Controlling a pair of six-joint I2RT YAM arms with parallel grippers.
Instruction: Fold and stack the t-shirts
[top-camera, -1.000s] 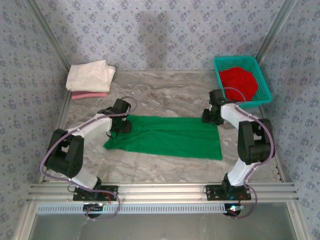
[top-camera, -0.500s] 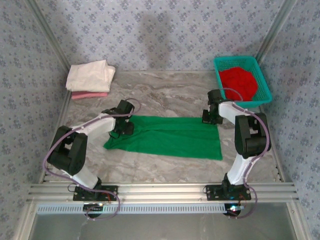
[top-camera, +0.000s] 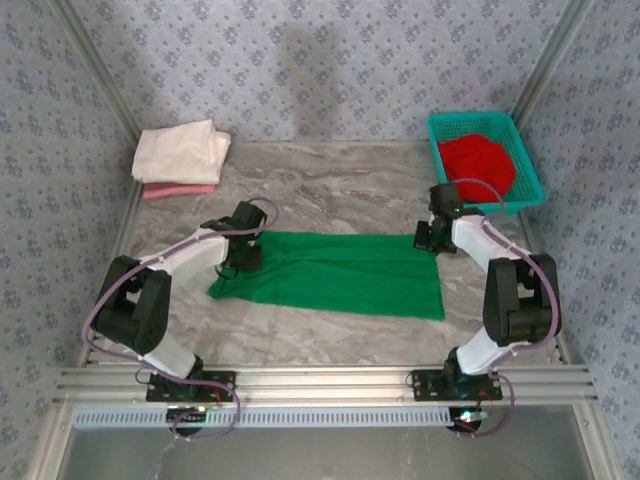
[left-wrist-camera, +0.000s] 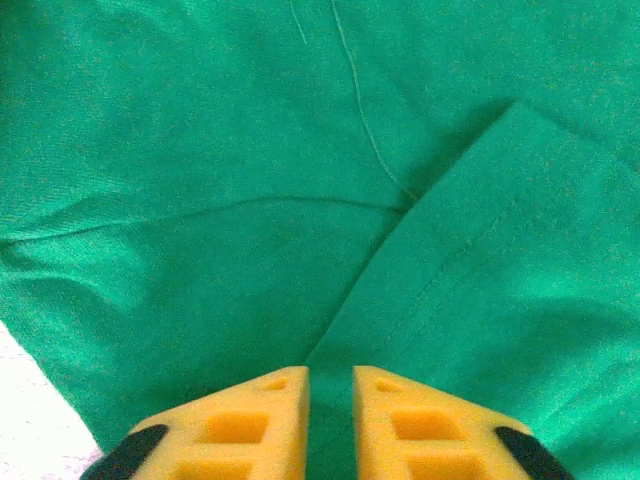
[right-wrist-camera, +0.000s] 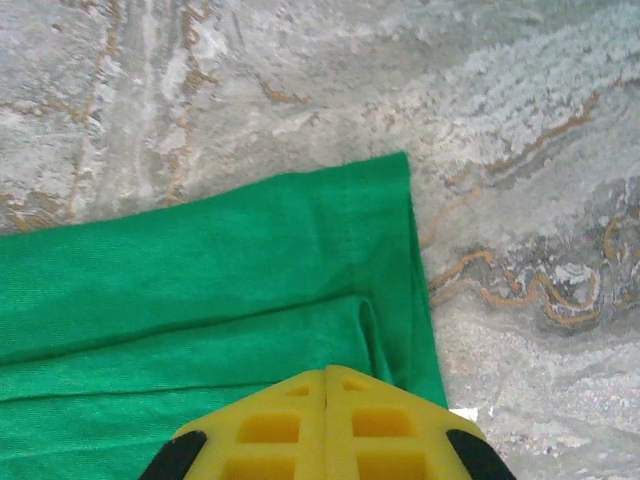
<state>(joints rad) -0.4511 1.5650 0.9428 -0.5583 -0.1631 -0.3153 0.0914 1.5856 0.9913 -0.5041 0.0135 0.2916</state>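
Currently green t-shirt (top-camera: 330, 272) lies lengthwise left-right; right fingers (right-wrist-camera: 280, 430) are shut over its right end, left fingers (left-wrist-camera: 250, 420) narrow over its left end.

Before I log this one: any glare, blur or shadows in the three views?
Top external: even light, faint shadow on the back wall, green t-shirt sharp. Left wrist: table corner blown out white. Right wrist: no glare, marble veins crisp.
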